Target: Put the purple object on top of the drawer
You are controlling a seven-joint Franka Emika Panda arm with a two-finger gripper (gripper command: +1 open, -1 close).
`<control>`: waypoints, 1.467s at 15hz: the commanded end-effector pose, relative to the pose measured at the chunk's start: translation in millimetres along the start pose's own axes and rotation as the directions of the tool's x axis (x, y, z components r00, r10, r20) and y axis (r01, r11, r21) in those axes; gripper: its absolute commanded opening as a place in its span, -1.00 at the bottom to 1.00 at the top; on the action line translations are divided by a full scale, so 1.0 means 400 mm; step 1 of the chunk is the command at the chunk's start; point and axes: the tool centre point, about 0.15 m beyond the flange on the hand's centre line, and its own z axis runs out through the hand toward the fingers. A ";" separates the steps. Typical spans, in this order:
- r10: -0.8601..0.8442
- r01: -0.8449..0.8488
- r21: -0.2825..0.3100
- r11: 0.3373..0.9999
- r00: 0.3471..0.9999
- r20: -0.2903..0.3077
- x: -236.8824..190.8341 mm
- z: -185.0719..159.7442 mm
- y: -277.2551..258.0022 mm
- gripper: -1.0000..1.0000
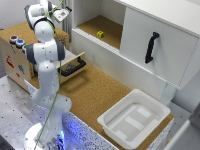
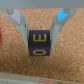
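1 purple cube (image 2: 39, 43) between parted gripper (image 2: 38, 31) fingers, contact unclear, resting on cork surface (image 2: 65, 62)

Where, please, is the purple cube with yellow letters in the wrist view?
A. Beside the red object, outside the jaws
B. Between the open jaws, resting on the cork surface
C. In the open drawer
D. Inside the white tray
B: the wrist view shows the purple cube on the cork surface, with one of the gripper's spread jaws on each side.

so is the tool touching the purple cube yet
Apart. The wrist view shows the purple cube between the open tool's fingers, with cork visible in the gap on each side.
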 end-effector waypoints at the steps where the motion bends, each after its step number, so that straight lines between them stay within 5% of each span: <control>1: 0.021 -0.034 0.104 0.994 0.991 0.129 0.060 0.036 0.024 -1.00; 2: 0.027 -0.041 0.110 0.993 0.992 0.126 0.062 0.042 0.022 -1.00; 3: 0.030 -0.044 0.110 0.993 0.992 0.126 0.064 0.043 0.023 1.00; 13: 0.071 -0.071 -0.003 0.997 0.993 0.089 0.016 -0.128 -0.032 1.00; 22: 0.103 -0.104 0.016 0.994 0.993 0.058 -0.083 -0.158 -0.202 1.00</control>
